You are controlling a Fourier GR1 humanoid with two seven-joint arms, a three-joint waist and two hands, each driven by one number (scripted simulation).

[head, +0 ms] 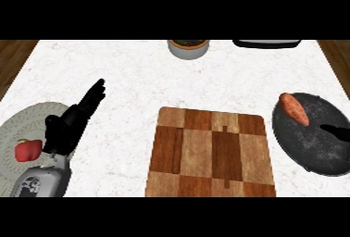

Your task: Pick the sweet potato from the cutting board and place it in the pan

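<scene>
The sweet potato (295,109) lay in the pan (314,152) near its 11 o'clock rim, at 3 o'clock from the cutting board (210,152). At 9 o'clock the left hand (63,132) rested, fingers straight, holding nothing. The right hand (336,132) barely showed, and whether it was open or closed could not be told.

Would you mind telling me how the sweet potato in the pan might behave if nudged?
The sweet potato looks solid, so probably stiff. Its long, rounded, tapered shape suggests it would roll in a curve. The pan rim beside it would likely stop it.
</scene>
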